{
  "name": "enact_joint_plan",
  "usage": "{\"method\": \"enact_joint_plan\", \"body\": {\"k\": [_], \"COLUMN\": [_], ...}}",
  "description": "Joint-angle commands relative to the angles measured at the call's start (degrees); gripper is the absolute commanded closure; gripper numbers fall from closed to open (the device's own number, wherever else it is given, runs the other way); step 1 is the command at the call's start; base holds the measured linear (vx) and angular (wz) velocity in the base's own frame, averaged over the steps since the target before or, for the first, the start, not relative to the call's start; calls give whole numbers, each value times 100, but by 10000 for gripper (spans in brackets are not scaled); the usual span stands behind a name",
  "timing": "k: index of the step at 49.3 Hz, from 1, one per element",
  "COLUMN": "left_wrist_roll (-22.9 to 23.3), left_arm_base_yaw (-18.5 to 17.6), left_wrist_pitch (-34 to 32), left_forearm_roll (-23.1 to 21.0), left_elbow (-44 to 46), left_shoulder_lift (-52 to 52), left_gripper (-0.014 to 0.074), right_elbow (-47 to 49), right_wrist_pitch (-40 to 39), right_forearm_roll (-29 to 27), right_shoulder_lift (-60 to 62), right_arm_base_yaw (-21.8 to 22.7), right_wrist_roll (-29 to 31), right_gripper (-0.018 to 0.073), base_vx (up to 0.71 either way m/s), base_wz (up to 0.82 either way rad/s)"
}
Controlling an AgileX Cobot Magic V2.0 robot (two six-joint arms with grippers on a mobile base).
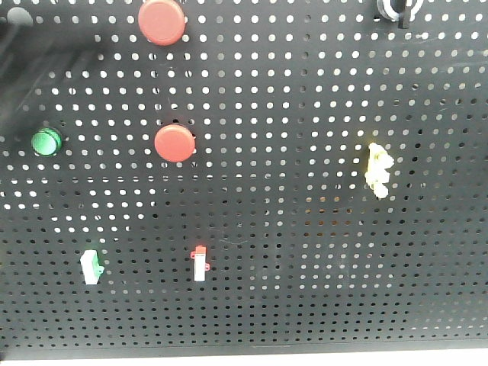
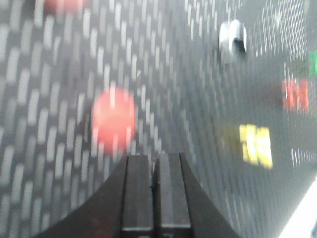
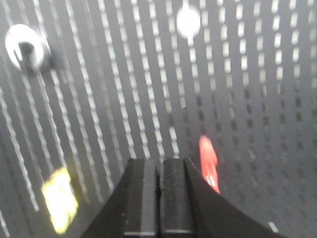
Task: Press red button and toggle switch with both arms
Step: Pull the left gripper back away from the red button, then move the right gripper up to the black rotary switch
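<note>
Your left pincer (image 2: 154,163) is sitting closed, red button (image 2: 113,121) just up-left of it; your right pincer (image 3: 159,166) is sitting closed too, red toggle switch (image 3: 208,162) just right.

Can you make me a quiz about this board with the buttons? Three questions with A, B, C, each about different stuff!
1. On the black board, in the front view, where is the green button from the lower red button?
A) left
B) right
C) underneath

2. How many round red buttons does the front view show?
A) one
B) two
C) four

3. How is the left tool?
A) wide open
B) shut, fingers together
C) gripping a ball

Answers:
1 A, it sits level with it, near the left edge.
2 B, the lower one plus an upper red button.
3 B, the left wrist view shows no gap between the fingers.
</note>
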State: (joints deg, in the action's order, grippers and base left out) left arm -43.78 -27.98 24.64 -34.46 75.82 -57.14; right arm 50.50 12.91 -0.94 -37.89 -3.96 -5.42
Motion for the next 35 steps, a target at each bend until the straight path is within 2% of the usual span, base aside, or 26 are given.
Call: {"method": "enact_joint_plan", "body": {"k": [1, 8, 16, 23, 26, 30, 35], "left_wrist_roll": [213, 289, 643, 906, 1001, 1042, 1042], "left_arm_base_yaw": [-6, -6, -6, -6, -6, -6, -6], "left_wrist_pitch": [-620, -611, -808, -1022, -1017, -996, -991], "left_forearm_roll": [-118, -118, -118, -118, -118, -118, -118], "left_elbow": [-496, -1439, -2224, -2514, -2540, -2540, -2540], "left_shoulder_lift": [631, 1435, 2094, 2298, 2292, 2278, 2278], "left_gripper": [595, 595, 595, 595, 595, 595, 595], "right_elbow": [191, 196, 458, 1079, 1355, 1656, 2017], "right_wrist_pitch": [-235, -131, -10, 415, 547, 545, 349], "right_forearm_roll": [-14, -417, -1678, -3044, -3597, -4001, -4150], "right_shoulder_lift": [-15, -15, -93, -515, -759, -1117, -1547], "right_arm_base_yaw": [14, 14, -39, -533, -820, -1111, -1259], "right_wrist_roll": [331, 873, 2117, 3622, 4091, 4587, 4667], "right_gripper": [562, 562, 562, 562, 562, 562, 562], "base_vx": [0, 0, 0, 0, 0, 0, 0], "base_wz": [0, 0, 0, 0, 0, 0, 0]}}
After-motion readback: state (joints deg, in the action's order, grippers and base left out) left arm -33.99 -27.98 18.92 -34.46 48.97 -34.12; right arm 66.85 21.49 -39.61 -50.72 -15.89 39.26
